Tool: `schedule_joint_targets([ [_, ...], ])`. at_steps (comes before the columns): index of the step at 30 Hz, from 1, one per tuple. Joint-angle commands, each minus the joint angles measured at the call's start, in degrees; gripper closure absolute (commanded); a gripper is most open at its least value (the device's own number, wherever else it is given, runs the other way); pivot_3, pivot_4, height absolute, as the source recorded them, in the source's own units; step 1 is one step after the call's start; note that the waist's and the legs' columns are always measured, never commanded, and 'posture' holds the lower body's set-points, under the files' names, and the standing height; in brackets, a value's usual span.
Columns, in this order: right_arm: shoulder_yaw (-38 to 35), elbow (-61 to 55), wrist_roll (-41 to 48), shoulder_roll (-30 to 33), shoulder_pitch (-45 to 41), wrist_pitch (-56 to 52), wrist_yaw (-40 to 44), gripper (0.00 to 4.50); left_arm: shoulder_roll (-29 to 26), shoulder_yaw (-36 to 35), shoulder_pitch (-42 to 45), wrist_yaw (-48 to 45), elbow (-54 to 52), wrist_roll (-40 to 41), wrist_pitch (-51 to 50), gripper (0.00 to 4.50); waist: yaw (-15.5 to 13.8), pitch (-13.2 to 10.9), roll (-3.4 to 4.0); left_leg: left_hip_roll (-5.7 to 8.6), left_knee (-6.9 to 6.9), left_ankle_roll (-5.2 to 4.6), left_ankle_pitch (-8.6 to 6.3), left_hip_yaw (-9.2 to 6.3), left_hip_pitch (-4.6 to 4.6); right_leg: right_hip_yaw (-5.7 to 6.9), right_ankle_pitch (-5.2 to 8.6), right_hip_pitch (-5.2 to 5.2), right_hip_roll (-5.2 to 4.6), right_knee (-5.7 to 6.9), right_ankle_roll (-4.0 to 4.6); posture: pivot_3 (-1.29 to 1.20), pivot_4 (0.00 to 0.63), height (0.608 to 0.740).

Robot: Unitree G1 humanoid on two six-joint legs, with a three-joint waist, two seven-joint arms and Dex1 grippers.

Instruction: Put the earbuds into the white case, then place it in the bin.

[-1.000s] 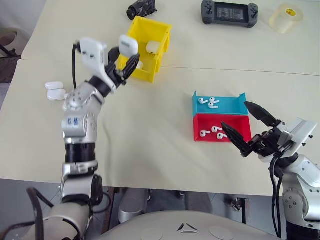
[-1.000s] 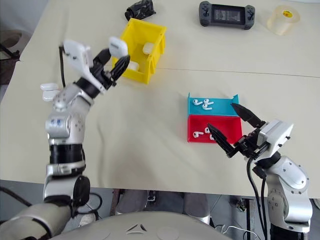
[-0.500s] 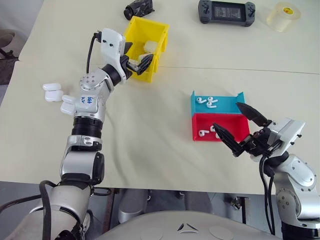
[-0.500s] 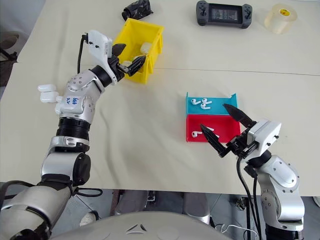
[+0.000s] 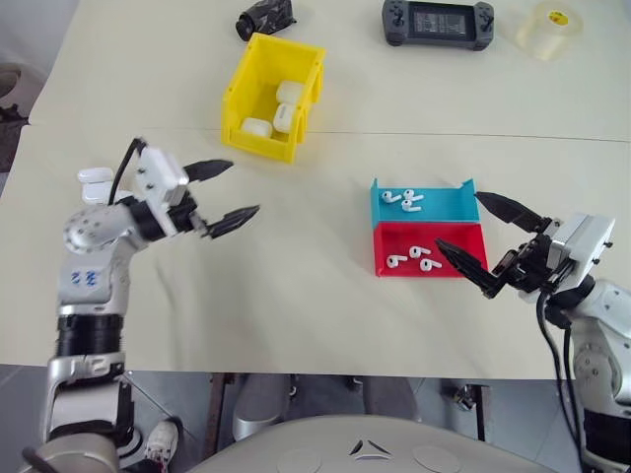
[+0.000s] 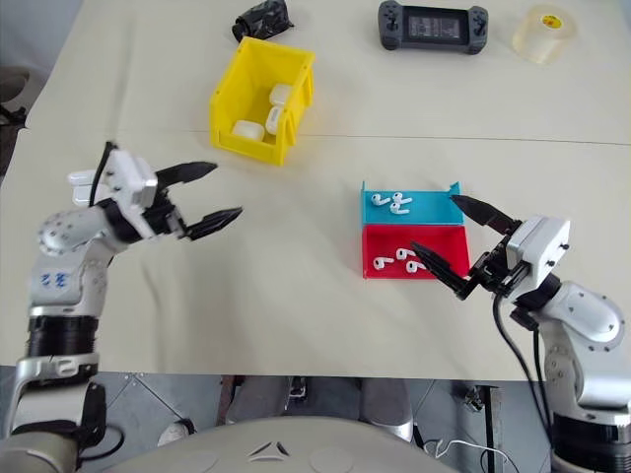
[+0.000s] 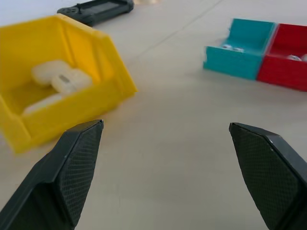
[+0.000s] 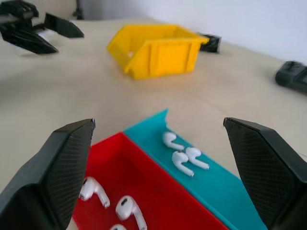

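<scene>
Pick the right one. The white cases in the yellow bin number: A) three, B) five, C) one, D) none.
A: three white cases lie in the bin, two toward the front and one farther back.

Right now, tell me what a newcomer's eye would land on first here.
The yellow bin at the table's far side, holding three white cases. Next, the blue tray and red tray side by side with earbuds inside, the open right gripper hovering beside them. The left gripper hangs open and empty.
</scene>
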State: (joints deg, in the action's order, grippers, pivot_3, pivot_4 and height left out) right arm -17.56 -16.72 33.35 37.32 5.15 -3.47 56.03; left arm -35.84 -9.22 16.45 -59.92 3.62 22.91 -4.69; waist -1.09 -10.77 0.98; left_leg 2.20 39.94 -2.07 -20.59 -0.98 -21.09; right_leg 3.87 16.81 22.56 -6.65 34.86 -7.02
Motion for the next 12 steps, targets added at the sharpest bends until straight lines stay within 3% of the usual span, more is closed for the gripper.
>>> schedule_joint_targets([
  [1, -1.2, 2.7, 2.3, 3.3, -2.4, 0.4, 6.4, 0.00, -2.5, -2.7, -3.9, -4.4, -5.8, 3.3, 2.6, 0.03, -0.2, 0.0, 0.00, 0.00, 0.00, -0.01, -0.01, 0.01, -0.01, -0.03, 0.00, -0.01, -0.01, -0.06, 0.00, 0.00, 0.150, 0.740],
  [7, -0.4, 7.6, 1.9, 6.7, -6.7, 0.0, 12.7, 0.00, -3.8, -3.5, -10.0, -2.0, -10.5, 2.5, 0.7, 0.03, -0.2, 0.0, 0.00, -0.01, -0.04, -0.07, -0.07, -0.02, -0.03, -0.07, -0.01, -0.02, -0.05, -0.03, 0.00, 0.00, 0.150, 0.740],
  [12, -0.4, 7.9, 1.4, 6.3, -7.4, -0.3, 12.6, 0.00, -2.2, -3.3, -12.5, 1.2, -14.4, 1.5, 2.8, 0.03, -0.2, 0.0, 0.00, -0.05, -0.05, -0.05, -0.08, 0.00, -0.03, -0.07, 0.00, -0.01, -0.02, 0.02, 0.00, 0.00, 0.150, 0.740],
])
